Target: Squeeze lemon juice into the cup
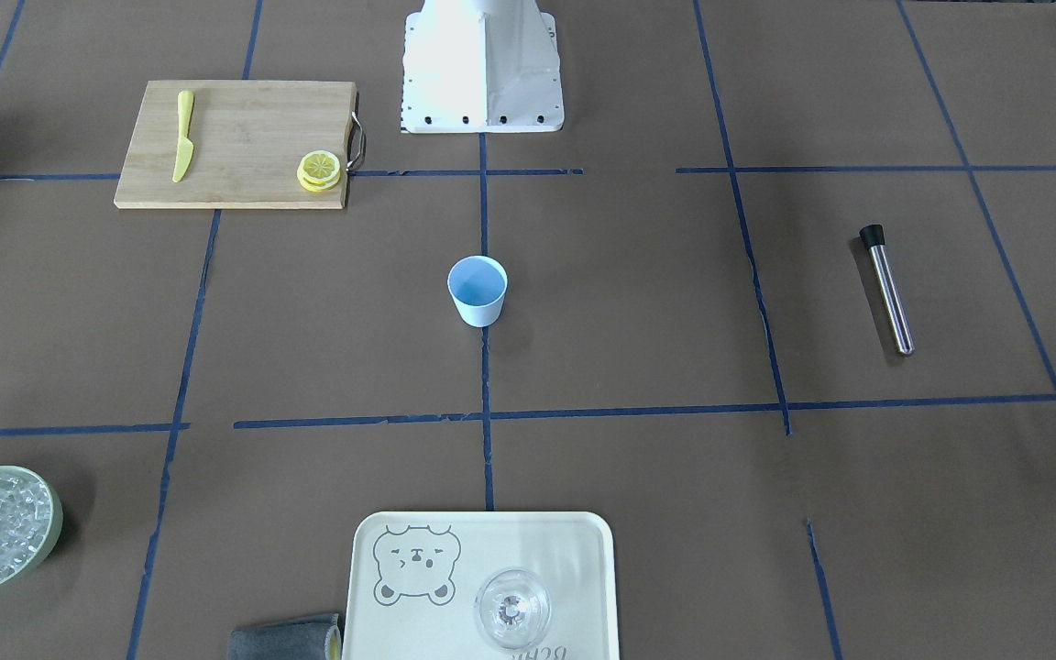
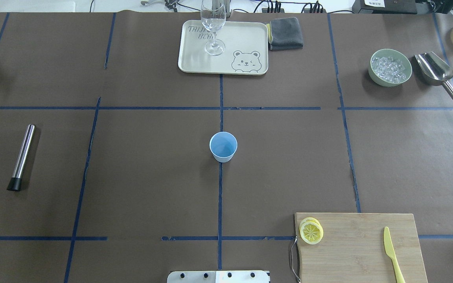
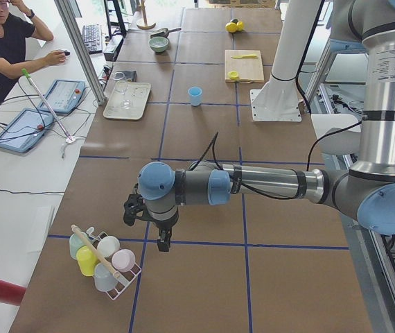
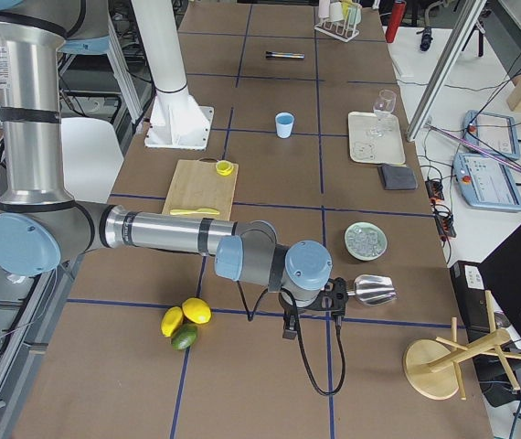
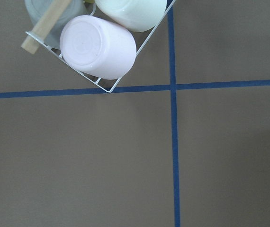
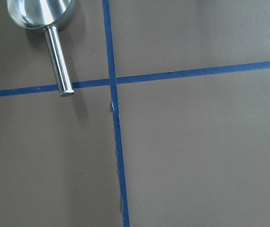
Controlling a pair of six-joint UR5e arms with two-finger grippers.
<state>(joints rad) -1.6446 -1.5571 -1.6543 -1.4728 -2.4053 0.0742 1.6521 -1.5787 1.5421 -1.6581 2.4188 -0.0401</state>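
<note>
Lemon: we see the lemon slices (image 2: 311,232) stacked flat at the handle-end corner of the bamboo cutting board (image 2: 360,247), on the robot's right and close to its base.
Cup: the light-blue cup (image 2: 223,146) stands upright on the blue tape line at the table's centre, well apart from the board.
Knife: the yellow knife (image 2: 392,253) lies on the same board, at the end away from the slices.
Left gripper: the left gripper (image 3: 163,241) points down over the table's left end, just beside a wire rack of upturned cups (image 3: 107,267). We cannot tell whether its fingers are spread or pressed together.
Right gripper: the right gripper (image 4: 288,329) points down over the table's right end, near the steel scoop (image 4: 370,288). Again we cannot tell its state.
Far side: a wine glass (image 2: 213,23) stands on the bear tray (image 2: 195,59).
</note>
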